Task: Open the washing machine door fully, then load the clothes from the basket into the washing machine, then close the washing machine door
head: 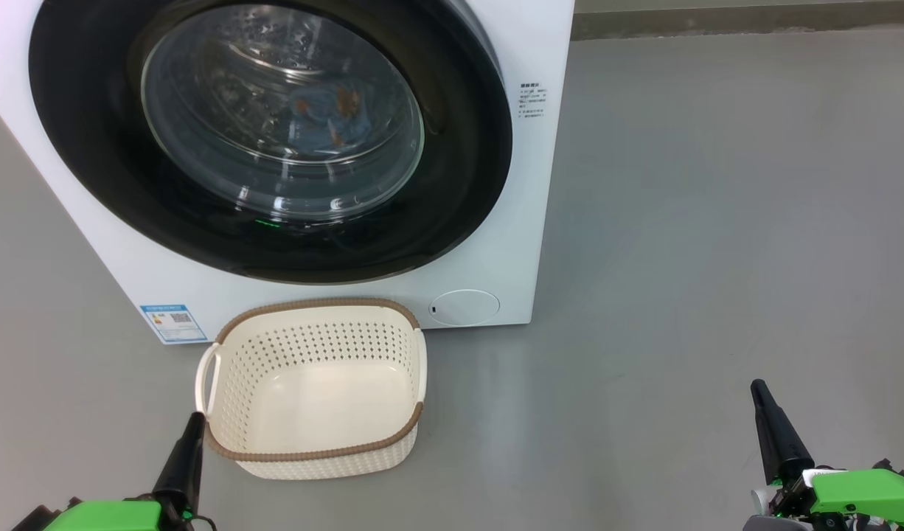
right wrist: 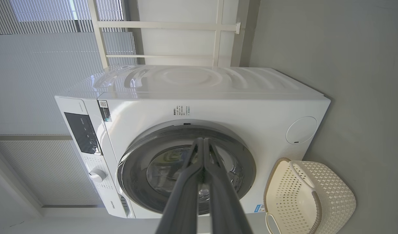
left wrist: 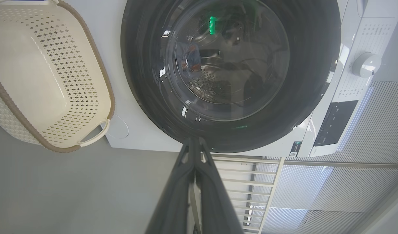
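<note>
The white washing machine [head: 496,243] stands on the floor with its black-rimmed round door [head: 452,184] shut against its front. Through the glass, light blue clothes [head: 327,114] with orange prints lie in the drum. The cream basket [head: 312,391] with a brown rim sits on the floor in front of the machine, nothing inside it. My left gripper [head: 194,420] is shut and empty, its tip just left of the basket's near left corner. My right gripper [head: 758,387] is shut and empty, low at the right, well apart from the machine. The wrist views show the door [left wrist: 231,136] [right wrist: 244,169], the basket [left wrist: 49,74] [right wrist: 309,195] and the shut grippers [left wrist: 194,139] [right wrist: 204,140].
Grey floor [head: 717,221] spreads wide to the right of the machine. A round filter cover [head: 463,306] sits at the machine's lower right front, a blue label [head: 173,322] at lower left. Behind the machine are a white rail frame [right wrist: 173,26] and ribbed wall panels [right wrist: 40,65].
</note>
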`<state>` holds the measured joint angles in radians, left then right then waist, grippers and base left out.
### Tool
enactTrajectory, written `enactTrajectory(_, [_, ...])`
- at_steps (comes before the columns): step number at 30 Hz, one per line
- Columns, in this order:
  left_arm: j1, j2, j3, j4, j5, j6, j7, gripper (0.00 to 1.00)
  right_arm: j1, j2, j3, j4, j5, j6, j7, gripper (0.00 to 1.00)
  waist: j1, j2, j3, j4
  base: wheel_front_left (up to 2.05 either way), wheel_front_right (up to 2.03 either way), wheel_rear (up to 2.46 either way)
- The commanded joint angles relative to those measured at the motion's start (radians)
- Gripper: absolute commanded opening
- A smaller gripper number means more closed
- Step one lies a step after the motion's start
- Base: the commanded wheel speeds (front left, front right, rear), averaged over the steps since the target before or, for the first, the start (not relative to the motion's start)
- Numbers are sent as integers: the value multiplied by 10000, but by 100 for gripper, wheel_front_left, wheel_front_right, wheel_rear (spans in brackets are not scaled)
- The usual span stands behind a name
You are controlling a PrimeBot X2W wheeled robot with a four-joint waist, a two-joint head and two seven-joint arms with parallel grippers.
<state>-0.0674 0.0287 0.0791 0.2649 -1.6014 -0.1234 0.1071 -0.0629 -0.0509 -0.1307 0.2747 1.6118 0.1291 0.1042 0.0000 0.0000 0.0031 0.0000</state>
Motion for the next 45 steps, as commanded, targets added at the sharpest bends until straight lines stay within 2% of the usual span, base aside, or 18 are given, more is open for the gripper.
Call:
enactTrajectory(1, [-407,215,344,-196,-74,-73,59,0,-446,-26,206,-301,-1,16,60,0,0,0,0,0,0,0,0])
enactTrajectory(45, [-407,215,344,-197,-75,-73,59,0,-448,-10,182,-300,-21,16,80,0,0,0,0,0,0,0,0])
